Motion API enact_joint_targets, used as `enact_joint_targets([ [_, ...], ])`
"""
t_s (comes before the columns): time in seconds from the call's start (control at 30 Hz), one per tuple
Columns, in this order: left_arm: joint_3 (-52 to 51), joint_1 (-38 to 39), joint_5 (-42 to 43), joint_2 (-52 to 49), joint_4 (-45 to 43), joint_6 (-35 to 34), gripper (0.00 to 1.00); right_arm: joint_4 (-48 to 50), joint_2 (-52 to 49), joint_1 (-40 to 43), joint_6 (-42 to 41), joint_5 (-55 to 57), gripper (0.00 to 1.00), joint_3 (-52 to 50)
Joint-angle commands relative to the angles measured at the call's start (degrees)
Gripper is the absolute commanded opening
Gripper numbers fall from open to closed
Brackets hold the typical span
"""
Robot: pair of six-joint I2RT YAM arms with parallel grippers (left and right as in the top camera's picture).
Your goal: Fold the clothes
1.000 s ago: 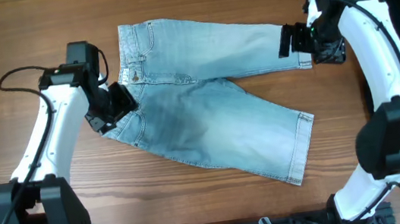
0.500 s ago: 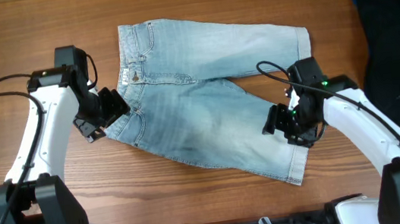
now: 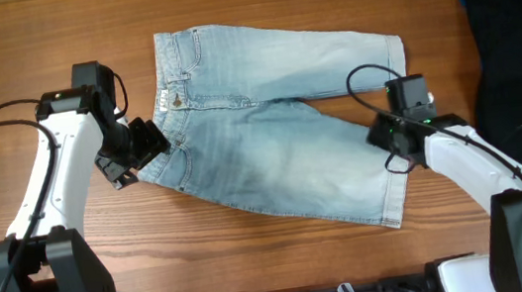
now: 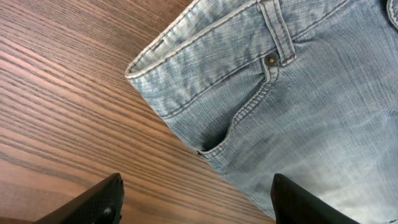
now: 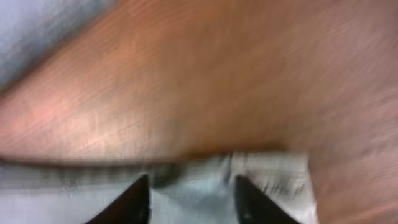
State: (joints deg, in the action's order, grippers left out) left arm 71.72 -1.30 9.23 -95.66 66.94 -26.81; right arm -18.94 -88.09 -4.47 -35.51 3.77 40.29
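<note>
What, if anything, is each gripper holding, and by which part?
Left gripper: nothing, jaws wide apart by the waistband corner of the shorts. Right gripper sits at a leg hem; the blurred view hides whether it grips.

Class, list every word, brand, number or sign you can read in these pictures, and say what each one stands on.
No text can be read in any view.
Small pale patch at the waistband of the light blue faded denim shorts: too small to read.
Metal rivet by the pocket: no legible marking.
</note>
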Motion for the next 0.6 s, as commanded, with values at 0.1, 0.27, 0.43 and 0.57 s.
enact_joint_targets([
  [0.1,0.44,-0.2,-0.13,0.09,0.44,0.92,0.76,6.27,-0.96,6.62,11.54,-0.28,0.4,1.57],
  [0.27,0.44,-0.22,-0.15,0.09,0.61,0.94,0.77,-16.55,3.23,6.58,14.53,-7.28,0.57,14.16],
  [0.43,0.44,-0.22,-0.15,0.09,0.07,0.94,0.77,-28.41,3.17,4.26,14.23,-14.62,0.56,10.95],
  [0.57,0.44,-0.2,-0.15,0.09,-0.07,0.92,0.78,-20.06,3.13,-1.84,8.17,-15.61,0.57,0.39],
])
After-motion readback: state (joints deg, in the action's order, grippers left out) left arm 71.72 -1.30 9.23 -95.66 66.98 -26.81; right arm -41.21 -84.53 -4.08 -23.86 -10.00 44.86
